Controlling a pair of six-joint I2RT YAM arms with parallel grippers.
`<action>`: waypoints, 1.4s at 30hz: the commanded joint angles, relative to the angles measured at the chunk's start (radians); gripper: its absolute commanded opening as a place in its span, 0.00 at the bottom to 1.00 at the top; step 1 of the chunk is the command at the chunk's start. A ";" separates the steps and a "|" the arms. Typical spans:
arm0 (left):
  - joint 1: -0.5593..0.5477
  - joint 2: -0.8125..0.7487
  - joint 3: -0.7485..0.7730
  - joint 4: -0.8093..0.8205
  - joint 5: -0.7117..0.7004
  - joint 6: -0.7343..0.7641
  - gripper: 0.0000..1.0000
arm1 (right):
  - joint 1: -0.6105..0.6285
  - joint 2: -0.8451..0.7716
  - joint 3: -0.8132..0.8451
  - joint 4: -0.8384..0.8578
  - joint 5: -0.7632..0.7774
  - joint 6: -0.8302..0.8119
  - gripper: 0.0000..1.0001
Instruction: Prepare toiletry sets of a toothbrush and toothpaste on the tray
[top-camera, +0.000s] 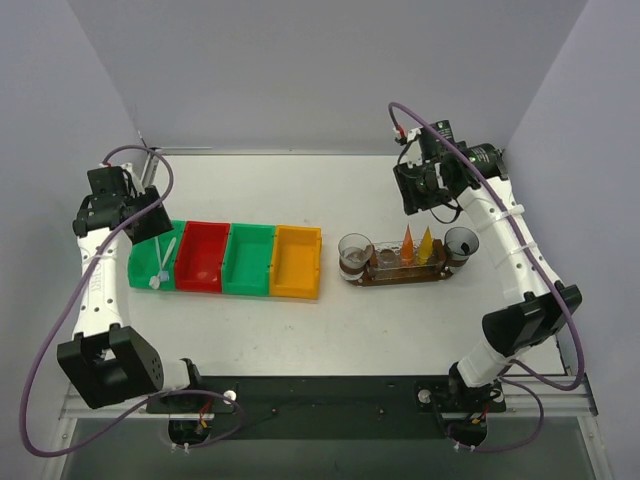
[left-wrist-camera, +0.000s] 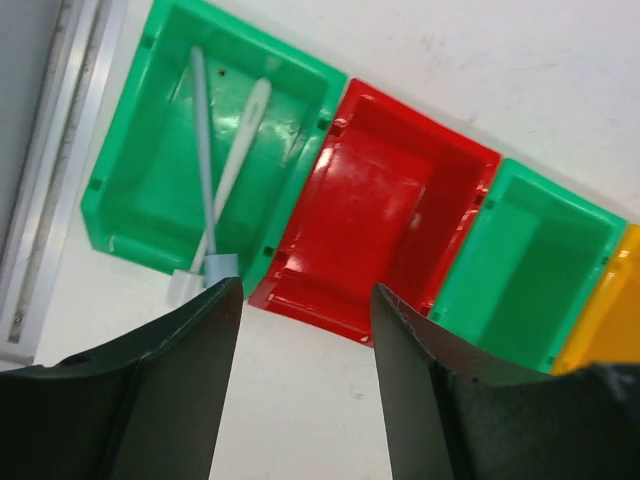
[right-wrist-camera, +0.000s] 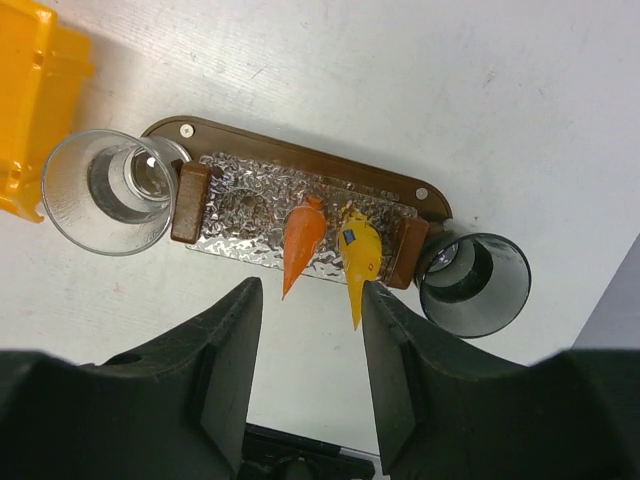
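Looking down from the left wrist, we see the left gripper (left-wrist-camera: 305, 300) with its jaws apart and nothing between them, above the end green bin (left-wrist-camera: 135, 140). A greyish-blue toothbrush (left-wrist-camera: 203, 160) and a white toothbrush (left-wrist-camera: 240, 150) lie crossed in that bin, their heads poking over the rim nearest the arm. A red bin (left-wrist-camera: 370, 210), a second green bin (left-wrist-camera: 530, 270) and a yellow bin (top-camera: 297, 262) continue the row. From the right wrist, we see the right gripper (right-wrist-camera: 310, 290), jaws likewise apart and empty, over the tray (right-wrist-camera: 300, 160). An orange toothpaste tube (right-wrist-camera: 302, 235) and a yellow toothpaste tube (right-wrist-camera: 358, 250) sit side by side on the tray's shiny textured insert (right-wrist-camera: 240, 200), with a clear cup (right-wrist-camera: 100, 190) and a smoky cup (right-wrist-camera: 475, 285) at its ends
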 joint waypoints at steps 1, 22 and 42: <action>0.037 0.045 0.017 -0.046 -0.135 0.096 0.63 | -0.057 -0.087 -0.022 0.042 -0.062 0.010 0.39; 0.180 0.296 -0.077 0.139 -0.022 0.153 0.46 | -0.080 -0.132 -0.052 0.092 -0.146 0.042 0.29; 0.178 0.463 -0.024 0.185 -0.002 0.136 0.38 | -0.077 -0.096 -0.036 0.094 -0.169 0.056 0.24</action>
